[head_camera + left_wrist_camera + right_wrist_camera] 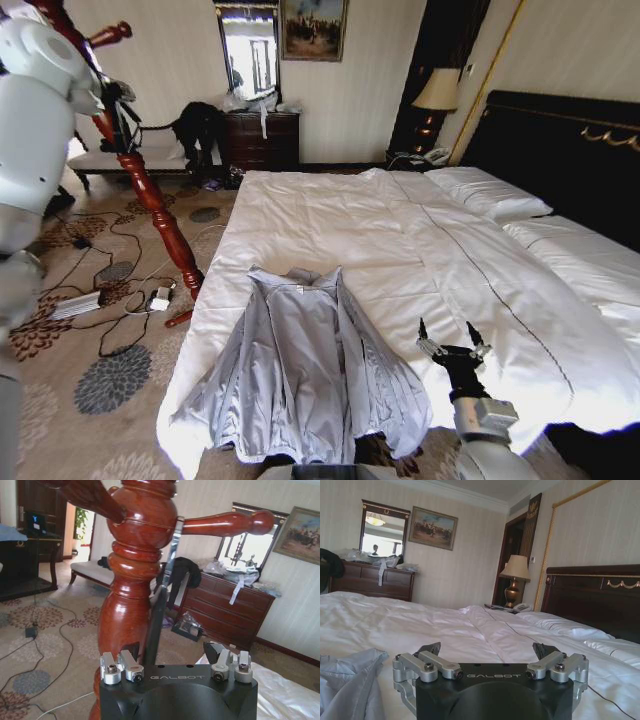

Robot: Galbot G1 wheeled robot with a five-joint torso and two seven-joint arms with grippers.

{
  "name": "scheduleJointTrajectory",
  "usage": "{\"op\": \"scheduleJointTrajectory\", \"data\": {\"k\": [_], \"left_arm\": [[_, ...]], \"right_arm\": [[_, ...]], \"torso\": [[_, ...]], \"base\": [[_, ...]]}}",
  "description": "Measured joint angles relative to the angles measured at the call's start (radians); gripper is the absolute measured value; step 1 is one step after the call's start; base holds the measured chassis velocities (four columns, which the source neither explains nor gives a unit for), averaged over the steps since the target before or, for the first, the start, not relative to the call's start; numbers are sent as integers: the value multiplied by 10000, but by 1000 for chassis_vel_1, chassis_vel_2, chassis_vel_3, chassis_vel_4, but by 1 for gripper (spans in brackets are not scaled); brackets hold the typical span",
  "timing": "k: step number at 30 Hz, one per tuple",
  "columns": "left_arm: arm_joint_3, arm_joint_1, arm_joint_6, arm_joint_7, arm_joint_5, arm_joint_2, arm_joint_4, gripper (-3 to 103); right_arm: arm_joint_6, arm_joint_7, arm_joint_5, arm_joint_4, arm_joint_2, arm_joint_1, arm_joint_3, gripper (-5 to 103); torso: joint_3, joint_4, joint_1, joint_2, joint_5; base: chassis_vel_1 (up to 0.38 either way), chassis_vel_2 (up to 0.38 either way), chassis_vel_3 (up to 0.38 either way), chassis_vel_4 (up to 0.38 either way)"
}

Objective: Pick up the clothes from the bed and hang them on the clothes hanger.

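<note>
This is a hotel-style bedroom: a wide bed [400, 240] with white sheets and a dark, gold-trimmed headboard [570, 150], a bedside lamp [436, 95] far right, a dresser [262, 138], mirror [250, 50] and framed painting [313, 28] on the far wall, patterned carpet [90, 350] at left.

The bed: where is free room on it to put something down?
The bed is bare between the jacket collar and the pillows, and beside the right gripper, fingers open. The near corner under the jacket is crowded. The left gripper, open, is at the wooden stand.
</note>
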Motion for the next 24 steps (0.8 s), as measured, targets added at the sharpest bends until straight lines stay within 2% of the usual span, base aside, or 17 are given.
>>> {"op": "scheduleJointTrajectory", "data": {"k": [2,7,16,17,19,23,24], "left_arm": [[116,-213,-18,169,83,-165,549,74],[155,-337,-38,267,328,-465,1058,74],[-49,-416,-22,242,357,-888,1865,70],[-147,-407,-17,246,343,-984,2045,66],[-193,-376,-17,251,366,-1008,2073,66],[-311,-249,-31,286,429,-979,2062,43],[-311,-249,-31,286,429,-979,2062,43]], "right_arm": [[13,0,-2,-39,27,-12,-26,100],[3,2,30,-101,25,66,-63,100],[5,20,231,-170,-64,125,31,100],[29,23,239,-179,-60,102,24,100],[47,23,235,-192,-61,76,14,100],[68,23,221,-202,-52,46,-19,100],[68,23,221,-202,-52,46,-19,100]], "torso": [[0,10,-1,1,-3],[0,-1,0,0,0],[0,6,0,0,-2],[0,3,1,0,-2],[0,1,0,0,0],[0,6,0,0,-3],[0,6,0,0,-3]], "base": [[0,0,0,0],[0,0,0,0],[0,0,0,0],[0,0,0,0],[0,0,0,0],[0,0,0,0],[0,0,0,0]]}}
